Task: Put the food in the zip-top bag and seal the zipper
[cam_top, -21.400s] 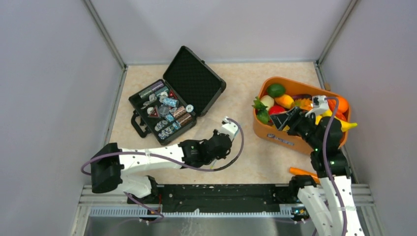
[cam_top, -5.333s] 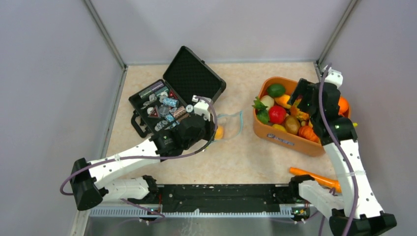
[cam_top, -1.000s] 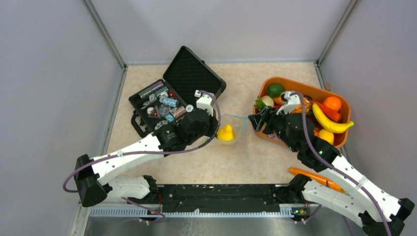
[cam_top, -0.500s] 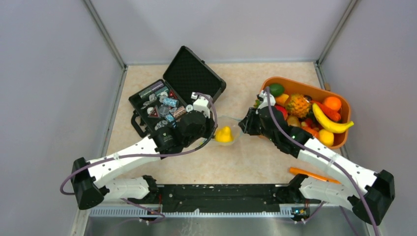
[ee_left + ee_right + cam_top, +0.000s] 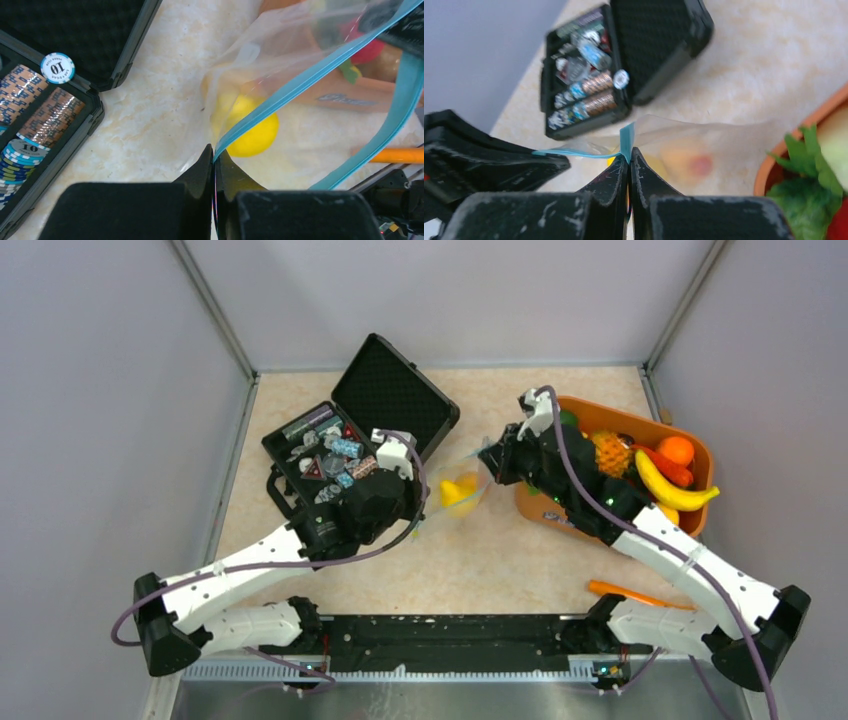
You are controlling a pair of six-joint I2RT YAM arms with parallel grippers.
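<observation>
**Top view.** The clear flexible zip-top bag (image 5: 468,480) hangs stretched between the two arms over the beige marbled worktop (image 5: 500,560). It is between the open black hard case (image 5: 400,405) and the orange plastic basket (image 5: 650,424). The left end effector (image 5: 428,506) has the bag's near end and the right end effector (image 5: 490,462) its far end. One round yellow toy fruit (image 5: 458,492) and a peach-coloured one sit inside the bag. The rest of the food, including a yellow toy banana (image 5: 675,490), lies in the basket. An orange carrot-like stick (image 5: 635,593) rests near the right arm's base.

**Left wrist.** The left end effector (image 5: 215,156) is pressed together, pinching the end of the thin teal zipper strip (image 5: 300,82). The two lips of the strip run apart towards the right, so the mouth looks unsealed. The yellow toy fruit (image 5: 255,134) sags low in the film.

**Right wrist.** This view is blurred. The right end effector (image 5: 629,159) is also pressed together, nipping the other end of the teal zipper strip (image 5: 626,136).

With both ends gripped, the step seems to be drawing the mouth taut. To do that well:
- Pull straight along the strip, keeping it level and untwisted.
- Pull gently enough that the thin film does not slip out.
- Keep the fruit hanging below the opening.
</observation>
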